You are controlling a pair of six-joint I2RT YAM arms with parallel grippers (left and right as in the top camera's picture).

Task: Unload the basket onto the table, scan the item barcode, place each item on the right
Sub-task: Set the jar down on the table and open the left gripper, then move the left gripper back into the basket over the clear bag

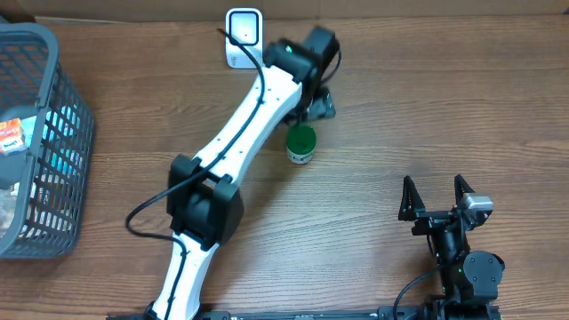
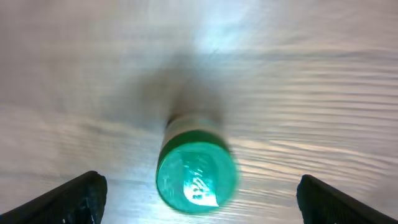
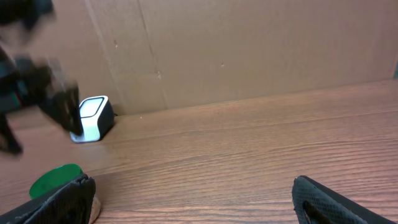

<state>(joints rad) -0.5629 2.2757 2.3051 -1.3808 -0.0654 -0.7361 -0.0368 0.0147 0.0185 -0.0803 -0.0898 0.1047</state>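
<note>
Here, the item: a small bottle with a green cap [image 2: 197, 177] stands upright on the bench [image 1: 427, 107], cap facing the left wrist camera.
Left end effector [image 1: 317, 105]: spread wide, pinching nothing.
Left fingers [image 2: 81, 196]: they show at the two lower corners of the wrist view, well out to either side of the cap.
Item relative to left end effector: in the wrist view it sits in the gap between the fingers, touching neither; from overhead it lies just beside the end effector, on the side toward the arm's own base.
Scanner [image 1: 243, 37]: a white unit near the left end effector, beyond it and off to its left.
Right end effector [image 1: 433, 182]: spread open and empty, well above the bench.
Item relative to right end effector: well apart, ahead and to its left; its green cap and part of its body show in the right wrist view.
Basket [image 1: 53, 133]: grey mesh, far to the left of both end effectors.
</note>
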